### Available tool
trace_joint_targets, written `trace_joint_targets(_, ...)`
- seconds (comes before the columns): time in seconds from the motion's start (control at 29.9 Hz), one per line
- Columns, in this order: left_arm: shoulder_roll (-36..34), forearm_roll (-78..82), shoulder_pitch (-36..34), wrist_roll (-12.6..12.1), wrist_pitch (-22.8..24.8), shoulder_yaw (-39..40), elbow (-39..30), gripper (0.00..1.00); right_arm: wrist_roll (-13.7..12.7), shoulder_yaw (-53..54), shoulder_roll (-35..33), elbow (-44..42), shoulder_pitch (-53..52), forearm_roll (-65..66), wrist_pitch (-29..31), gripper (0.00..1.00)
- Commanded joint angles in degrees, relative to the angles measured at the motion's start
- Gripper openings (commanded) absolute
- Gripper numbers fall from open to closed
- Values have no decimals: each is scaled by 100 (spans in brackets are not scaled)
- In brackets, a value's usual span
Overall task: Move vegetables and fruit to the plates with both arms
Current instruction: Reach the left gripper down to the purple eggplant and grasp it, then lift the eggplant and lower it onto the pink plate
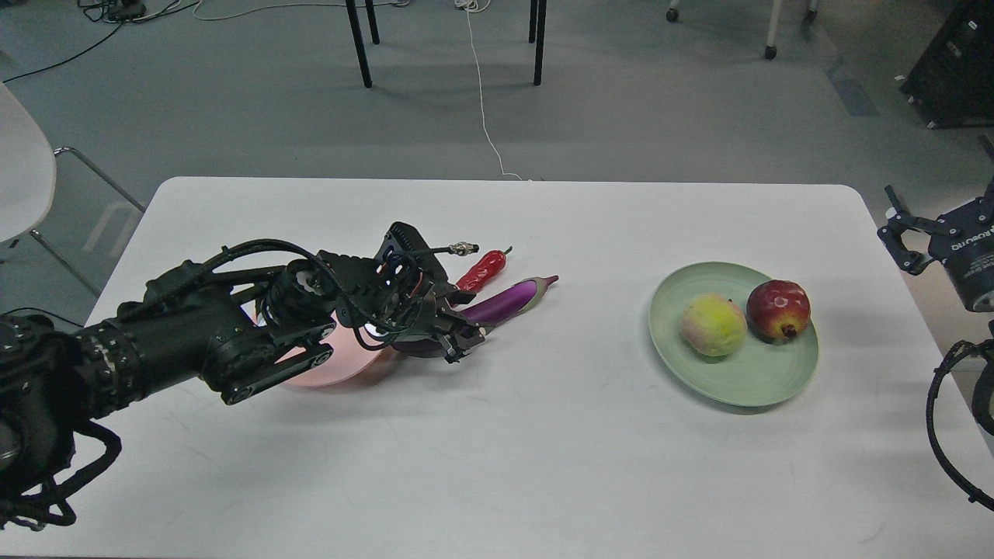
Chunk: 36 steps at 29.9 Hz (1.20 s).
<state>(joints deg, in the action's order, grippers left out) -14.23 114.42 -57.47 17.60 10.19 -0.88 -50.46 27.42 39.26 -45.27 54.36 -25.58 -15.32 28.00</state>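
At the eggplant's middle, your left gripper straddles the purple body; whether its fingers have clamped, you cannot tell. Seat them squarely before lifting toward the pink plate just beside; the chili lies apart from it.

White rectangular matte table with rounded corners is occupying the foreground, faint scuffs showing on its top. Grey smooth floor is stretching behind it. Two thin black metal legs are standing on that floor. Thin white cable is trailing toward the table's far edge. White curved chair seat on chrome tubing is sitting at left. Black boxy cabinet is standing at upper right. Tangled black cables are lying at upper left.
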Motion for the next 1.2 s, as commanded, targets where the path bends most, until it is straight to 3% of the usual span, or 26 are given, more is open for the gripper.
trace_joint_targets(0.0, 8, -7, -1, -2, 9, 0, 1, 37, 0, 2, -8, 13, -9, 3, 0, 98)
trace_joint_targets(0.57, 132, -77, -36, 6, 35, 44, -87, 13, 0, 28, -17, 13, -70, 3, 0, 98)
trace_joint_targets(0.73, 9, -243, -159, 24, 35, 193, -569, 10, -9, 90, -52, 13, -70, 12, 0, 98)
trace_joint_targets(0.9, -640, -1087, -607, -2, 70, 317, -1289, 11, -9, 99, -87, 4, -70, 12, 0, 98)
trace_joint_targets(1.17, -2565, -1290, -898, 94, 228, 317, -2003, 13, -35, 81, -105, 4, -88, 73, 0, 98)
